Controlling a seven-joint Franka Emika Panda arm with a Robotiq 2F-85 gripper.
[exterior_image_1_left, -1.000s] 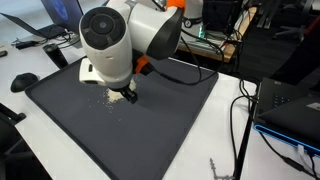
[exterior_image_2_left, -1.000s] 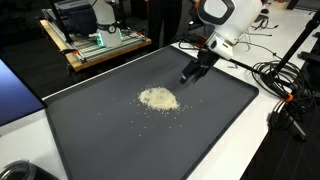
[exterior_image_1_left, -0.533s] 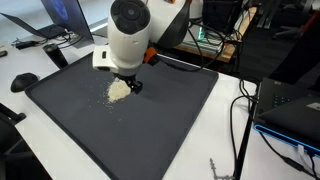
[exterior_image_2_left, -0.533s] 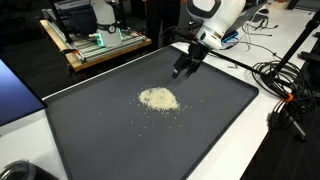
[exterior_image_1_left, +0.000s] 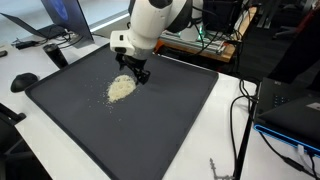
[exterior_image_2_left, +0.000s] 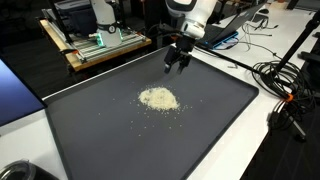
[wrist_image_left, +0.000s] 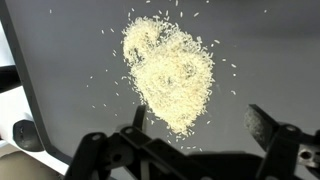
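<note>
A small heap of pale rice grains lies on a dark grey mat, with stray grains scattered around it. My gripper hangs open in the air beyond the heap, toward the mat's far edge, and touches nothing. In the wrist view the heap fills the middle of the picture on the mat. The gripper shows there with its two fingers wide apart and nothing between them; the heap's lower tip lies just inside the left finger.
The mat sits on a white table. A black mouse lies beside its corner. A laptop and cables are off one side. A wooden cart with electronics stands behind the table.
The arm has shifted a little toward the mat's far edge, so the rice now shows fully. The jaws stayed open.
</note>
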